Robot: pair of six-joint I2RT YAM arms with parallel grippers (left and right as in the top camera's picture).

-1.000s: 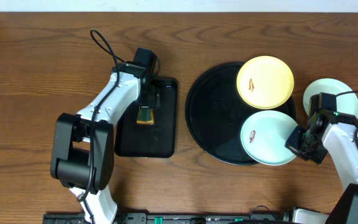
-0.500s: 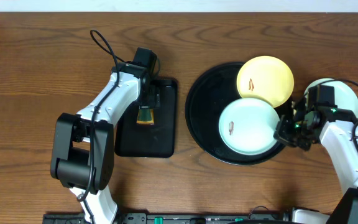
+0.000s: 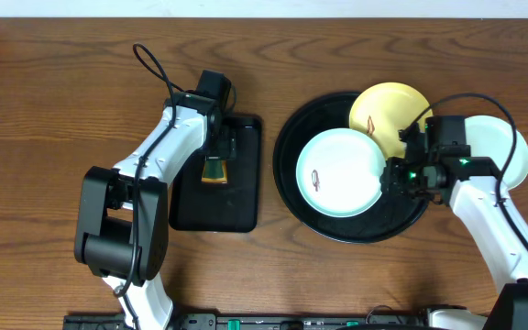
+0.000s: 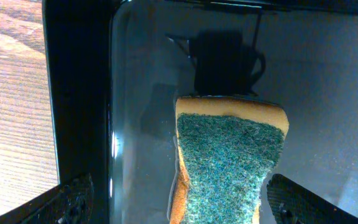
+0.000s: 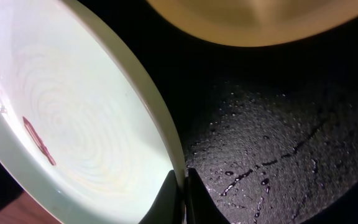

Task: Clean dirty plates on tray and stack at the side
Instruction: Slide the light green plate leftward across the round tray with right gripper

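While the right gripper (image 3: pixel 390 176) pinches the rim of a smeared mint plate (image 3: pixel 340 171) on the black tray (image 3: pixel 287 137), the left gripper (image 3: pixel 214 163) hangs at the sponge (image 4: pixel 229 155), grip unclear, so next, wiping likely needs them brought together.

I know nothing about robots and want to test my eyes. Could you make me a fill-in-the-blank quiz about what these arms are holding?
1. The smeared plate pinched at its rim by the right tool is pale ____.
2. The left tool holds a ____ above the rectangular tray.
3. On the round tray, the second plate beyond the held one is ____.
Missing words: green; sponge; yellow.
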